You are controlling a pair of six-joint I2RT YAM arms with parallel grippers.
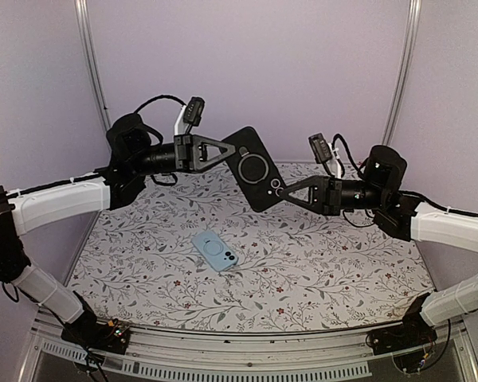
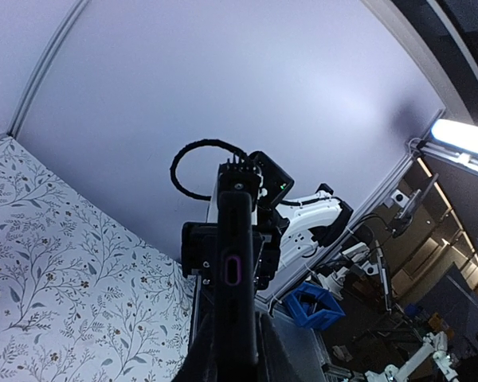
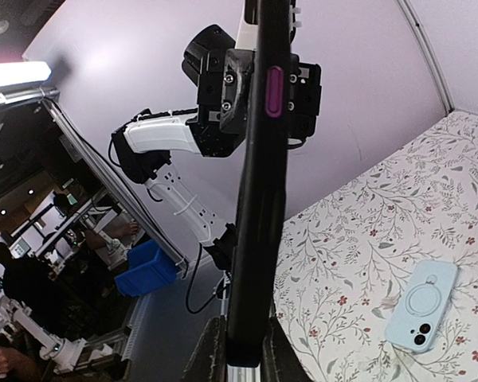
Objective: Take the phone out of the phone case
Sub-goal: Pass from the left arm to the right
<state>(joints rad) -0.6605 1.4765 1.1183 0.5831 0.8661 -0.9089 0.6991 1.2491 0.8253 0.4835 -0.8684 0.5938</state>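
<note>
A black phone case (image 1: 253, 167) with a round ring on its back hangs tilted in the air above the table's far middle. My left gripper (image 1: 229, 151) is shut on its upper left corner and my right gripper (image 1: 280, 191) is shut on its lower right corner. In the left wrist view the case (image 2: 235, 239) stands edge-on between the left gripper (image 2: 235, 354) fingers, with a purple rim round its port cutout. In the right wrist view the case (image 3: 263, 199) rises edge-on from the right gripper (image 3: 251, 350), showing a purple side button. The phone is otherwise hidden inside the case.
A light blue cased phone (image 1: 217, 251) with a ring and camera lenses lies flat on the floral table cloth (image 1: 319, 263), below the held case; it also shows as the light blue phone (image 3: 421, 306) in the right wrist view. Lilac walls enclose the back and sides.
</note>
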